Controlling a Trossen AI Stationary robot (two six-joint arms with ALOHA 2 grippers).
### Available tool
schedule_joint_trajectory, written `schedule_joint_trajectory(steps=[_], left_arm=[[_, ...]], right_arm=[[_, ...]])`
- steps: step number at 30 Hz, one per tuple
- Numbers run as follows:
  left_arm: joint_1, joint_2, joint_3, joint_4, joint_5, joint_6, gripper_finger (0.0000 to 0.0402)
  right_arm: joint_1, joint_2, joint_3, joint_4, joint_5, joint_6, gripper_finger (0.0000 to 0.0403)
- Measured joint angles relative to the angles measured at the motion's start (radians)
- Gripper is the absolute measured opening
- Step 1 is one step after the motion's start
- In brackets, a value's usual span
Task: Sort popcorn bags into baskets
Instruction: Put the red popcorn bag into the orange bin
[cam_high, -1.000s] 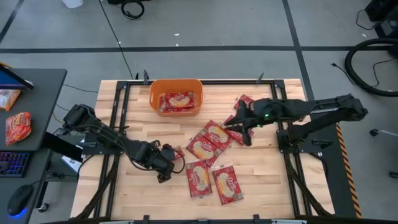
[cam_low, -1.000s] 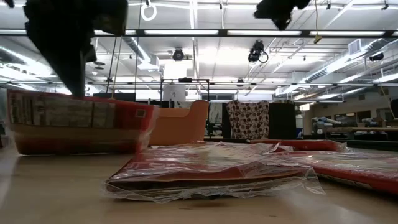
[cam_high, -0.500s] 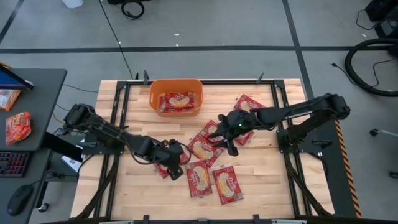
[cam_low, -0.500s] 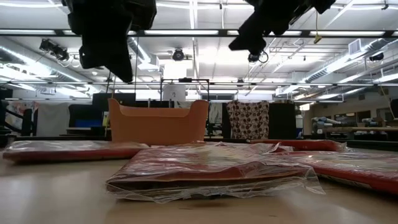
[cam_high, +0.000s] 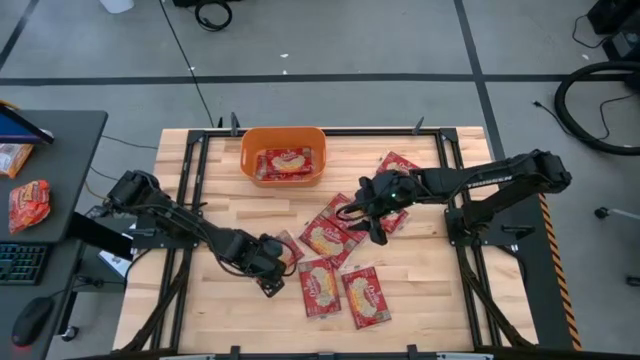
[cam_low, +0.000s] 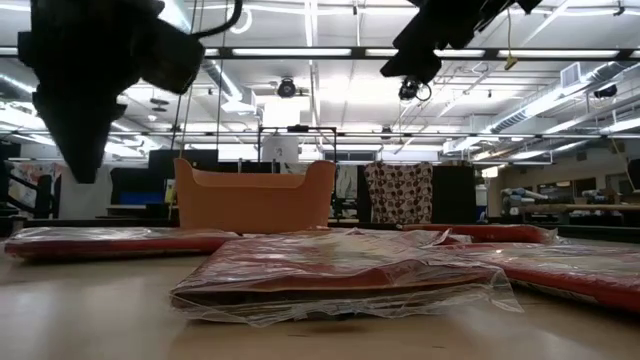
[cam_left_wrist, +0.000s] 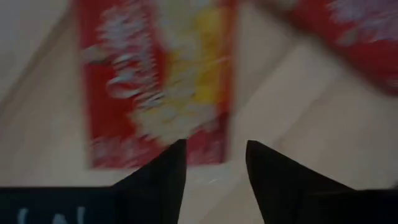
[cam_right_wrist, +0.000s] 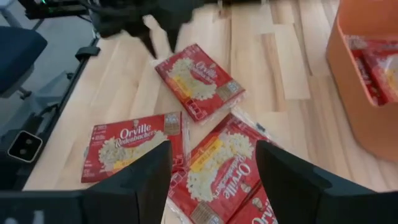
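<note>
High view shows the orange basket (cam_high: 284, 154) at the table's far edge with popcorn bags (cam_high: 284, 162) lying inside it. More loose bags (cam_high: 337, 227) lie flat on the wooden table (cam_high: 430, 280), nearer than the basket and toward the right arm's side. The right gripper (cam_high: 357, 213) hovers over that cluster, fingers spread and empty. The left gripper (cam_high: 278, 266) sits nearer still from the basket, its fingers parted, just beside one bag (cam_left_wrist: 155, 81) lying flat and unheld.

bare wood (cam_high: 400, 270) right of packets (cam_high: 343, 288), basket (cam_high: 284, 155) behind
</note>
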Motion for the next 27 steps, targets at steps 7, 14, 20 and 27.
schedule_joint_trajectory(steps=[7,14,20,27], left_arm=[[0.017,-0.048,-0.069,-0.021,0.041,0.026,0.0135],[0.015,-0.241,-0.236,0.109,0.052,-0.055,0.0111],[0.017,-0.376,-0.279,0.135,-0.025,-0.024,0.011],[0.029,-0.396,-0.295,0.025,0.035,-0.038,0.011]], right_arm=[[-0.009,-0.01,0.0,-0.008,-0.001,-0.007,0.0236],[-0.008,-0.022,0.0,-0.053,-0.077,0.083,0.0231],[0.0,-0.025,0.0,-0.068,-0.091,0.138,0.023],[0.0,-0.06,0.0,-0.061,-0.096,0.23,0.0227]])
